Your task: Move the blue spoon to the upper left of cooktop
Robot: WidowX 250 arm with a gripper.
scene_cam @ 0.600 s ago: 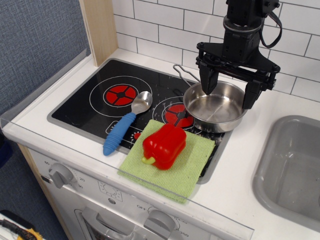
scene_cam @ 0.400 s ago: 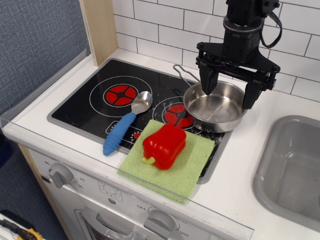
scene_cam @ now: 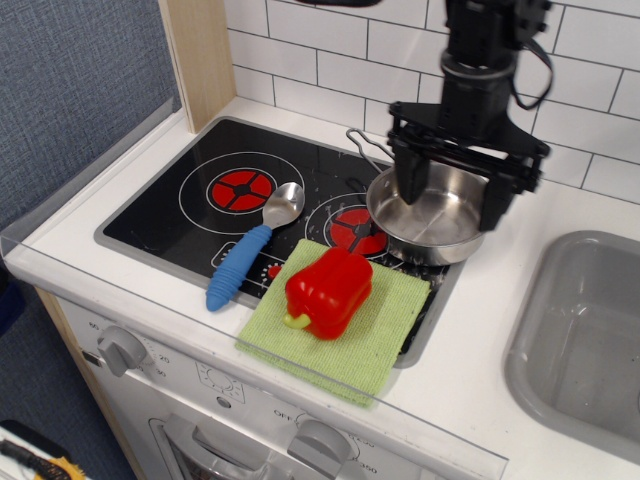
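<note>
A black cooktop [scene_cam: 180, 205] with two red burners sits on a white counter [scene_cam: 480, 380]. Near its front, between the burners, lies the blue spoon [scene_cam: 252, 246] — handle toward the front edge, silver bowl pointing back beside the left burner. To its right, a red pepper [scene_cam: 328, 291] rests on a green cloth [scene_cam: 385, 335]. Behind these, a steel pan [scene_cam: 432, 217] covers the right burner's far side. Above the pan hangs the black gripper [scene_cam: 455, 192] — jaws spread wide, holding nothing. A grey sink [scene_cam: 590, 340] is at far right.
</note>
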